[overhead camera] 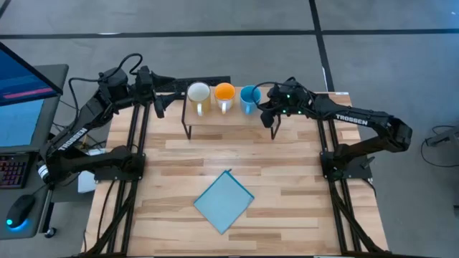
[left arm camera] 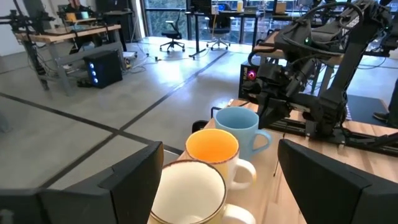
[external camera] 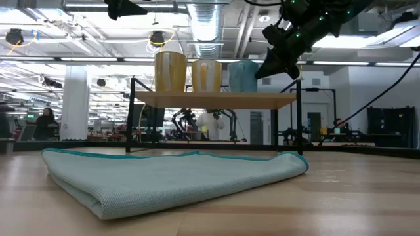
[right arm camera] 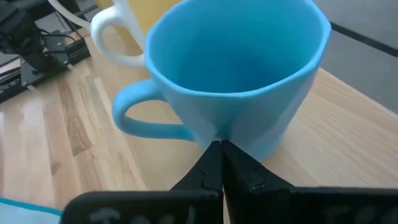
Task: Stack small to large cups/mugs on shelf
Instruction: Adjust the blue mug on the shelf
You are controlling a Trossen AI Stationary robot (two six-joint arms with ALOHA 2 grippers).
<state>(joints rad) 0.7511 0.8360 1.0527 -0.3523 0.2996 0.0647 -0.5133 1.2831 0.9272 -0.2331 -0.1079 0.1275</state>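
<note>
Three mugs stand upright on their bases in a row on the shelf (overhead camera: 229, 117) at the table's far edge: cream (overhead camera: 199, 95), orange (overhead camera: 224, 93) and light blue (overhead camera: 249, 96), left to right. My right gripper (overhead camera: 270, 109) is shut, and its tips are at the blue mug's (right arm camera: 236, 74) right side, slanting down from the right. My left gripper (overhead camera: 159, 104) hangs open in the air left of the cream mug (left arm camera: 186, 196), level and facing along the row, touching nothing. My right gripper's shut fingertips (right arm camera: 211, 163) stand against the blue mug's outer wall (right arm camera: 217, 127), below the rim and beside the handle (right arm camera: 134, 115). I cannot tell whether they touch it. The mug stands upright on the shelf.
A folded light-blue cloth (overhead camera: 224, 202) lies on the table's near middle, with bare wood between it and the shelf legs (external camera: 300, 118). A monitor and keyboard (overhead camera: 14, 168) stand off the table's left side.
</note>
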